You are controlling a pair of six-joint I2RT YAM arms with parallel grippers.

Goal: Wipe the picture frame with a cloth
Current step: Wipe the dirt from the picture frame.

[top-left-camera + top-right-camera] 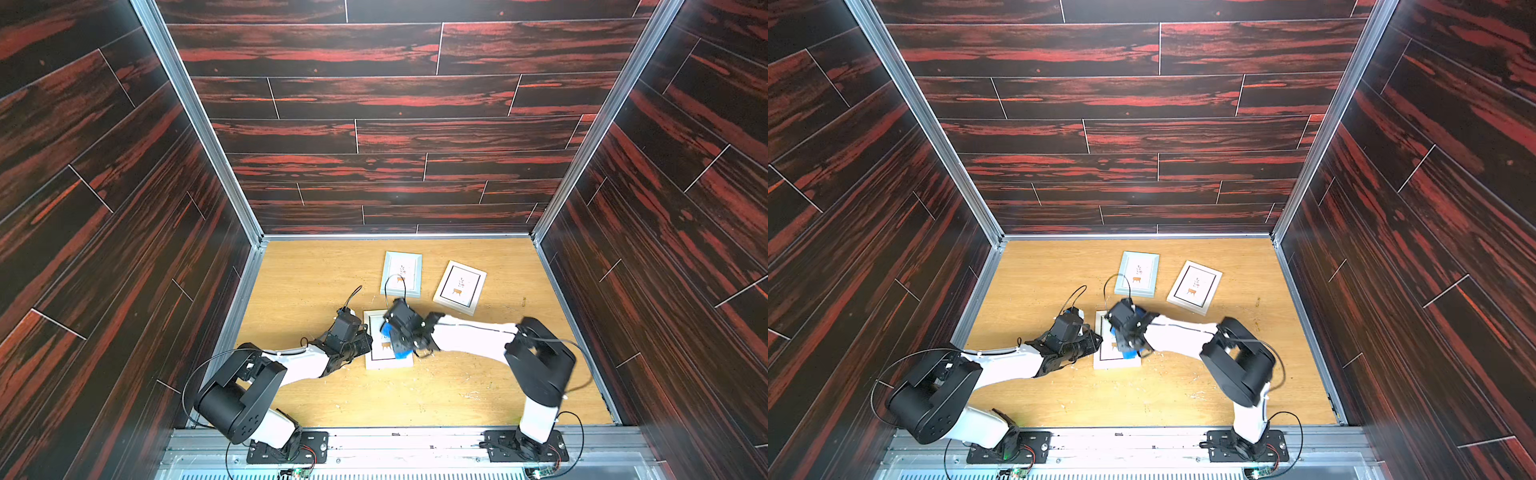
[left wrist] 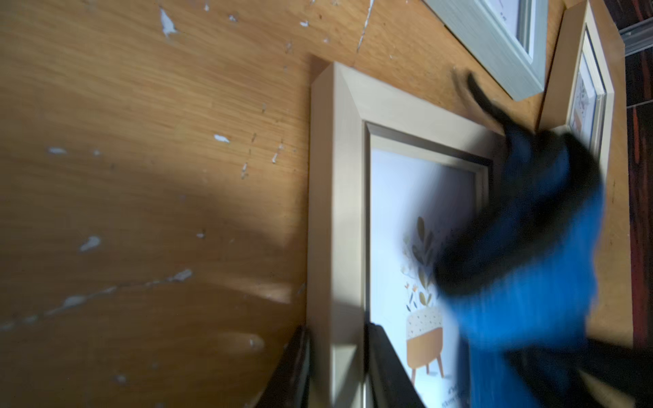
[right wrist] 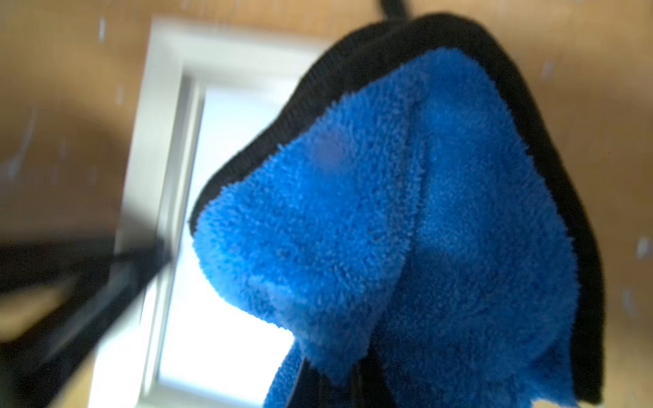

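Note:
A pale wooden picture frame (image 1: 388,362) (image 1: 1115,363) lies flat on the table near the middle, with a plant-pot print under its glass. My left gripper (image 1: 368,336) (image 2: 337,371) is shut on its left rail (image 2: 337,212), one finger outside and one on the glass side. The blue fluffy cloth (image 1: 402,354) (image 1: 1128,354) (image 3: 406,212) with black edging hangs bunched from my right gripper (image 1: 395,340) (image 3: 335,388), which is shut on it. In the left wrist view the cloth (image 2: 530,282) is blurred over the frame's right half and touches the glass. The frame (image 3: 166,106) shows behind the cloth.
Two more frames lie farther back: a grey-blue one (image 1: 401,273) (image 1: 1138,273) and a white one with a black inner line (image 1: 460,287) (image 1: 1195,287). Dark wood-pattern walls enclose the wooden table (image 1: 316,282) on three sides. Both arm bases stand at the front edge.

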